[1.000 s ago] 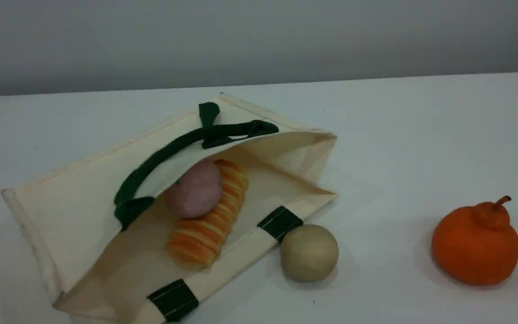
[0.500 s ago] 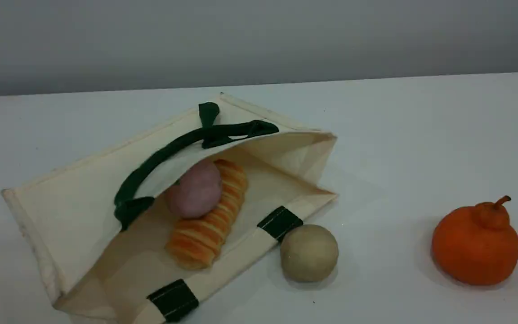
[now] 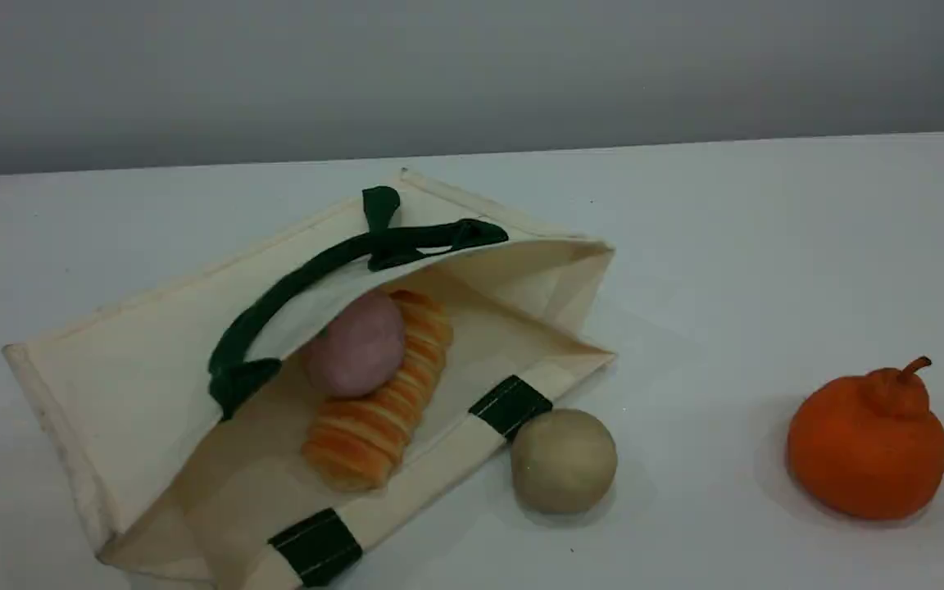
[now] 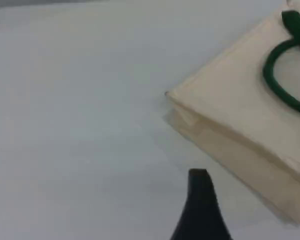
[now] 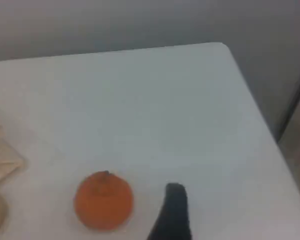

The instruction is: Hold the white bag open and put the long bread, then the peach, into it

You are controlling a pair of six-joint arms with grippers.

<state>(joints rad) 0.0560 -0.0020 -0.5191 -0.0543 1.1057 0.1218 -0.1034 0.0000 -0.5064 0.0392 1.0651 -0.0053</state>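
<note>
The white bag (image 3: pixel 136 385) lies on its side on the table, its mouth gaping toward the camera, one dark green handle (image 3: pixel 292 283) draped across the upper panel. Inside the mouth lies the long bread (image 3: pixel 374 418), ridged and golden-orange. The pink peach (image 3: pixel 355 346) rests against the bread's far half. Neither arm shows in the scene view. In the left wrist view one dark fingertip (image 4: pixel 198 180) hovers above bare table beside a corner of the bag (image 4: pixel 240 100). The right wrist view shows a dark fingertip (image 5: pixel 174 195) high over the table, with nothing at it.
A plain beige ball (image 3: pixel 564 461) sits just outside the bag's lower rim. An orange fruit with a stem (image 3: pixel 867 447) stands at the right, also seen as the orange fruit (image 5: pixel 104 200) near the right fingertip. The table's right edge (image 5: pixel 255 100) drops off close by.
</note>
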